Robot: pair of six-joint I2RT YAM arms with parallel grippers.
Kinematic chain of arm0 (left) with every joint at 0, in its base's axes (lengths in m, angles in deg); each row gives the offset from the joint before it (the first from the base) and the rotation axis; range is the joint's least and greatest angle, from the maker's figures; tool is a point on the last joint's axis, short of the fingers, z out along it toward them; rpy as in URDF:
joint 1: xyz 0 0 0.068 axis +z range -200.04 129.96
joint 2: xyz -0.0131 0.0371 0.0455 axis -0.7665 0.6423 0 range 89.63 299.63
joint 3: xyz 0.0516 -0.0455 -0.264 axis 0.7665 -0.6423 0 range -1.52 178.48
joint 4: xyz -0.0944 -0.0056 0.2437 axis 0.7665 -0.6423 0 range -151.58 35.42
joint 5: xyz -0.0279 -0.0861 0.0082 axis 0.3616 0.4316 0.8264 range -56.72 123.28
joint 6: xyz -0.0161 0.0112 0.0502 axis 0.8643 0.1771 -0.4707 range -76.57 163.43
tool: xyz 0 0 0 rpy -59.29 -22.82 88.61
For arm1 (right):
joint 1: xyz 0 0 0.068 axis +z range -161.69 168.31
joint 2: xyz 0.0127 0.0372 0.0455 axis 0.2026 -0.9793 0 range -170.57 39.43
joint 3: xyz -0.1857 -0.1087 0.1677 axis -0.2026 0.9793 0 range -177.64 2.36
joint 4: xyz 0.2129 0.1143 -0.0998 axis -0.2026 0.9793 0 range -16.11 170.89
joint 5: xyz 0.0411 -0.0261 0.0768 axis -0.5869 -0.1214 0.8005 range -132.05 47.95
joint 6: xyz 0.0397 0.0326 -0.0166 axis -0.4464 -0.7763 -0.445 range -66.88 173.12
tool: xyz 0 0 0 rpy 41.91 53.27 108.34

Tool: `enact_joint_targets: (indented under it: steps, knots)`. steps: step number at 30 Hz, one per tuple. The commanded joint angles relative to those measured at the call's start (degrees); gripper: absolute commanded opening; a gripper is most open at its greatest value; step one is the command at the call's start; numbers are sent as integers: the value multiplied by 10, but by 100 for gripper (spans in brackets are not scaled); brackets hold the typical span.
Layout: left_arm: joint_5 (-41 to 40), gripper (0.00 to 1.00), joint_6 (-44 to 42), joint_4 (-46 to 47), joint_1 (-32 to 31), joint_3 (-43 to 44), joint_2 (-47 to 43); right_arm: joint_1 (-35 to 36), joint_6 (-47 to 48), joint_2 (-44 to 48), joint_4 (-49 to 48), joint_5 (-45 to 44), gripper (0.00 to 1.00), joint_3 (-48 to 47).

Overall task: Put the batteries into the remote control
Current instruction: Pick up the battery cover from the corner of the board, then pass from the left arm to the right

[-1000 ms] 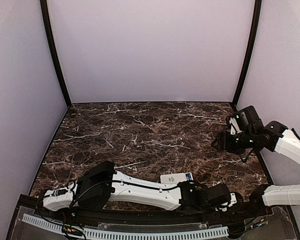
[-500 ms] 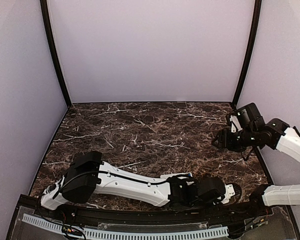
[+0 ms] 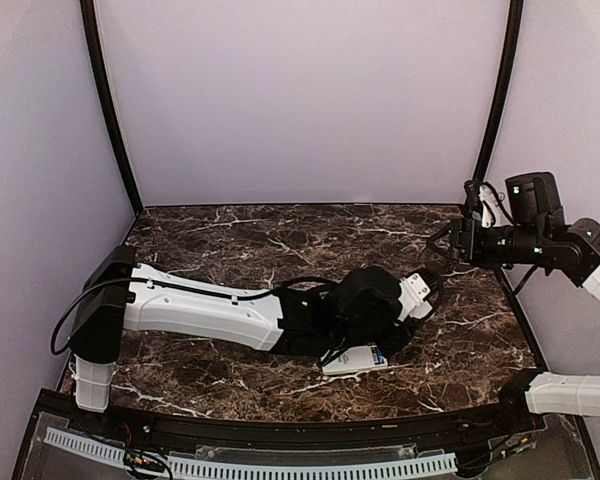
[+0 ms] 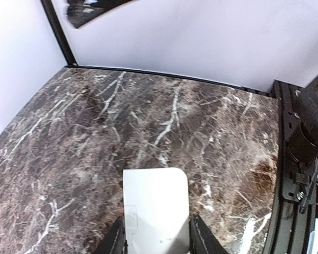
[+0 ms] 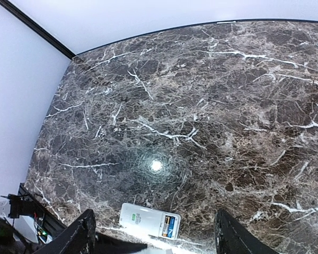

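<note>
Since a second earlier, your left arm [image 3: 210,312] had swung off the near edge and out across the tabletop [image 3: 230,240]. Your right arm [image 3: 570,250] had risen and drawn back toward the far right corner, and the remote [image 3: 352,359] had stayed put.

Your right hand [image 3: 458,238] hung high with its fingers [image 5: 85,233] spread wide, holding nothing. Your left hand [image 4: 158,228] was raised above the tabletop with its fingers closed on a flat white piece.

The remote lay flat near the front middle of the tabletop. The batteries [image 3: 378,353] showed as a blue patch at its right end, seemingly in the compartment.

By my reading, you were well along with the loading. I could not tell whether the cells were pressed fully home, so checking and closing up probably remained.
</note>
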Motion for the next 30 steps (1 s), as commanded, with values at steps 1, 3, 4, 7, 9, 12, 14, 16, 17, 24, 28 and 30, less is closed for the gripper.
enact_joint_targets:
  steps: [1,3,4,7,9,12,14,16,17,24,28,30]
  knots:
    - [-30,24,24,49,28,-45,-69,-10,4,15,-40,66,73,15]
    - [-35,24,37,63,39,-63,-84,-10,5,28,-72,110,72,43]
    - [-41,24,40,67,42,-73,-89,-10,5,39,-89,131,72,59]
    - [-57,24,46,90,50,-91,-105,-10,-5,69,-134,166,71,108]
    - [-67,24,44,106,51,-102,-111,-10,-29,85,-188,192,70,146]
    - [-70,24,44,124,52,-110,-113,-10,-67,89,-258,216,66,184]
    - [-70,24,45,132,54,-112,-113,-10,-96,94,-272,192,63,196]
    - [-68,24,47,141,56,-114,-114,-10,-118,99,-289,177,60,213]
    - [-67,24,47,145,57,-115,-114,-10,-127,99,-298,172,58,219]
    - [-59,24,47,161,57,-117,-114,-10,-163,72,-342,180,55,243]
    - [-56,24,50,165,58,-119,-114,-9,-165,58,-360,198,50,244]
    - [-55,24,51,166,58,-120,-114,-10,-167,57,-364,200,48,246]
